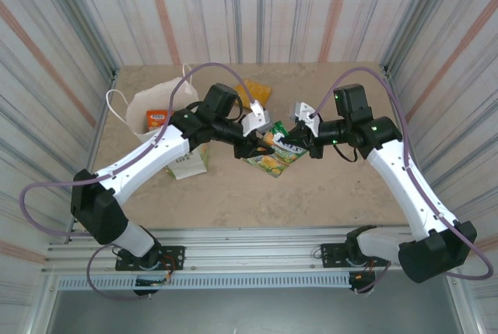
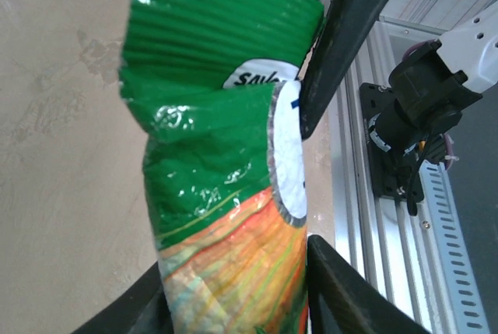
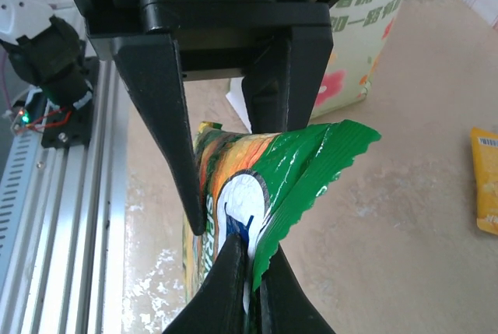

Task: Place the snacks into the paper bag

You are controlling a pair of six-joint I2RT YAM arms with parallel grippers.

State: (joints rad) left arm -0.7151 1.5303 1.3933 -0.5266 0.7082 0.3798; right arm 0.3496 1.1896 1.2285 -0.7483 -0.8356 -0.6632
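The green packet point(image 2: 210, 155) shows partial "Sav"; the paper bag point(image 3: 362, 46) bears green Chinese characters.

Your left gripper's point(image 2: 233, 262) fingers flank the green packet point(image 2: 218, 155); table point(image 2: 54, 155) lies left; rail point(image 2: 354, 229) runs right.

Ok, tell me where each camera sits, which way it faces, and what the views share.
Top external: above and behind the arms, looking down on the table; both arms, left claw and right claw at the green packet.
Left wrist: on the left arm, looking along its claw at the packet; rail and an arm base beyond.
Right wrist: on the right arm, looking past its claw, shut on the packet, toward the left claw and paper bag.
Shared: the packet in all three; the bag in top and right wrist.
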